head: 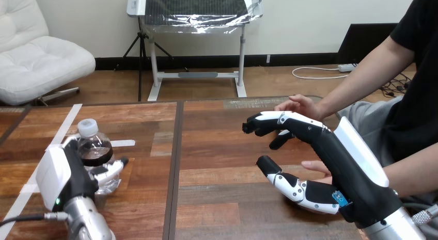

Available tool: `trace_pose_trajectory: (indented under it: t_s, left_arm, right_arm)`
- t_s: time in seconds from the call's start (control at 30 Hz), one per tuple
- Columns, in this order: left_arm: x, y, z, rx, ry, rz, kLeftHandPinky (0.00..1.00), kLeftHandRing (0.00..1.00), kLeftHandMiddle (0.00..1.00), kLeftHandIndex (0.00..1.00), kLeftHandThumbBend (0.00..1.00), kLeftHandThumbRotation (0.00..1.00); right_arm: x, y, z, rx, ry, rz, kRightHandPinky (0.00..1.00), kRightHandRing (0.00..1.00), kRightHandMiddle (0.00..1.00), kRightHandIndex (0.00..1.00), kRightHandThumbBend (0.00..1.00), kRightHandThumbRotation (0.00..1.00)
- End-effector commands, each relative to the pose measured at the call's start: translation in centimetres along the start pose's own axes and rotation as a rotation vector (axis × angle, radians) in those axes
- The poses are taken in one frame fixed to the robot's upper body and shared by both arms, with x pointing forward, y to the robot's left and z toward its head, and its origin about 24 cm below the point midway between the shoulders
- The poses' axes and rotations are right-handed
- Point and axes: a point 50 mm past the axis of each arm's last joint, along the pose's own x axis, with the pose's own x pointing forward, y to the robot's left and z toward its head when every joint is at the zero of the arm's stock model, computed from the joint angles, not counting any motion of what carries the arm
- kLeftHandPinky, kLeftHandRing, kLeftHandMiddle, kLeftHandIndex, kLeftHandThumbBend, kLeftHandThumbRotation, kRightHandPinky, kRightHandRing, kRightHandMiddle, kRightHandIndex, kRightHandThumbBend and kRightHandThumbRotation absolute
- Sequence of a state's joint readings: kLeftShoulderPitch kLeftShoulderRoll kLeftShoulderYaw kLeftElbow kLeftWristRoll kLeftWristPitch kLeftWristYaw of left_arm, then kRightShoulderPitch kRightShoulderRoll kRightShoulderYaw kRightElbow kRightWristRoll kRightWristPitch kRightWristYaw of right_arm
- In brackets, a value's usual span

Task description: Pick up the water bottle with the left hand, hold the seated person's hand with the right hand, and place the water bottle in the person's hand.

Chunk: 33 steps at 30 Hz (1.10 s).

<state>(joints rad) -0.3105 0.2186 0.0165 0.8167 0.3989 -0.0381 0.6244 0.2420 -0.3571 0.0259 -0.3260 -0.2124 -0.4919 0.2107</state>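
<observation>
Your left robot hand (72,173) sits low at the left of the head view, clamped on the water bottle (96,147): its fingers curl round the far side and its thumb (114,168) presses in from the near side. The water bottle stands upright in that grip, clear with a white cap (88,126) and a dark band below the neck. Its base is at the tabletop (217,147) or just above it; you cannot tell which from here. A strip of white tape (123,143) lies on the tabletop just beside the water bottle.

Your right robot hand (330,147) reaches out over the right half of the tabletop with its fingers (268,118) spread apart from its thumb (281,179), fingers nearly straight and clamped on nothing. The person's farther hand (299,103) hovers just behind those fingers, close to them; you cannot tell whether they touch. The person's nearer hand (316,168) lies low in the gap between the thumb and the palm, partly hidden by your right robot hand, and no finger curls round it.
</observation>
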Motion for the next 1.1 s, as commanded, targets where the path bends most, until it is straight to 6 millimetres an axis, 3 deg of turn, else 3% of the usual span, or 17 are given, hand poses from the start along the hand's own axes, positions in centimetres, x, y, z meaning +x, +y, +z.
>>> trace_pose_trajectory:
  t_s: [0.0,1.07]
  left_arm:
    - [1.26,0.33,1.86,-0.022,-0.064,0.035,0.42,0.48,0.52,0.51,0.75,0.00]
    - [0.70,-0.27,1.34,-0.013,-0.080,0.020,0.41,0.46,0.50,0.50,0.72,0.00]
  right_arm:
    - [0.81,-1.33,1.07,-0.036,-0.072,-0.042,0.57,0.71,0.77,0.69,0.35,0.00]
    - [0.68,-1.37,1.15,-0.045,-0.076,-0.056,0.59,0.69,0.72,0.68,0.36,0.00]
